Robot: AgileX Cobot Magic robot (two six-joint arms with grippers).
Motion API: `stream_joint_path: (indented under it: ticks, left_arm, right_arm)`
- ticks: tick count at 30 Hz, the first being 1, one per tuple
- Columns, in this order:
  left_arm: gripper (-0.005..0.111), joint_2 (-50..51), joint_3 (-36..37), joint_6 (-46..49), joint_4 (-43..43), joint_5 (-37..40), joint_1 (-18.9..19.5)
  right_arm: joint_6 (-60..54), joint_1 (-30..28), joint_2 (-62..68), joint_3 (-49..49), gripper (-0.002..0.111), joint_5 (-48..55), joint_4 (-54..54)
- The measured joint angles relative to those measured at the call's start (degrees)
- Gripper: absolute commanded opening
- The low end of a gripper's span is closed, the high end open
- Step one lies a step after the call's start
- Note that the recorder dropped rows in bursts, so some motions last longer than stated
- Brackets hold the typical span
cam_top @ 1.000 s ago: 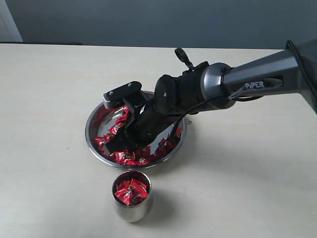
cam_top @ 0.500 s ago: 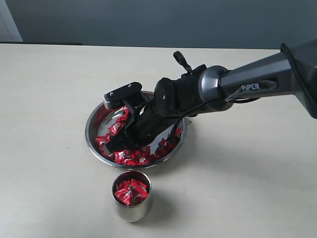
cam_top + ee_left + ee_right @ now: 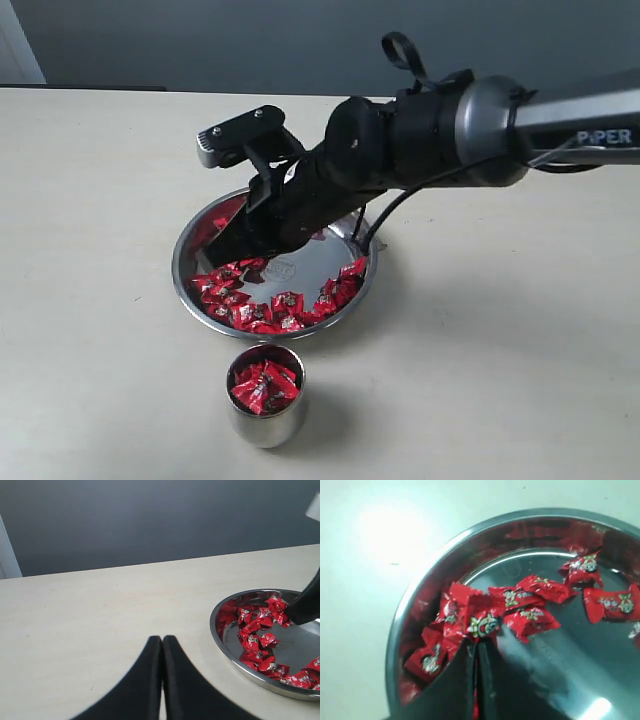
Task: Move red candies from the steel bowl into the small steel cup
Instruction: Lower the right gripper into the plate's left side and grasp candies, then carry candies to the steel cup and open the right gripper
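One shiny red foil-wrapped candy (image 3: 482, 623) is pinched in the closed right pincer (image 3: 476, 642), above the wide, shallow steel bowl (image 3: 176, 268). Other red candies (image 3: 248, 308) are spread below its tips; the small cylindrical steel cup (image 3: 265, 425) is placed in front of the bowl. The left pincer (image 3: 162, 645) is seen closed, empty.

Steel bowl (image 3: 177, 268) mid-table (image 3: 100, 200), small steel cup (image 3: 265, 425) just in front

Your cup sits on the camera side of the bowl, close but not touching. The candies (image 3: 250, 305) lie along the bowl's near and left side, and more are in the cup. One is pinched at the tip of your right gripper (image 3: 476, 641), above the bowl's left part.
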Motion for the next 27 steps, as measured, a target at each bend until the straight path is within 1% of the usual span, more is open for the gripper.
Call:
stream_joint_path:
  ticks: [6,12,15,22,27]
  left_arm:
    - [0.0,0.0,0.0,0.0,0.0,0.0,0.0]
    - [0.0,0.0,0.0,0.0,0.0,0.0,0.0]
    - [0.0,0.0,0.0,0.0,0.0,0.0,0.0]
    - [0.0,0.0,0.0,0.0,0.0,0.0,0.0]
    - [0.0,0.0,0.0,0.0,0.0,0.0,0.0]
  right_arm:
    - [0.0,0.0,-7.03,2.86,0.0,10.47,-0.54]
    - [0.0,0.0,-16.16,7.74,0.0,17.69,-1.18]
    - [0.0,0.0,-18.47,9.17,0.0,21.19,-1.18]
    - [-0.17,0.0,-18.84,12.15,0.0,22.23,1.5]
    - [-2.28,0.0,-17.75,12.27,0.0,23.31,5.67]
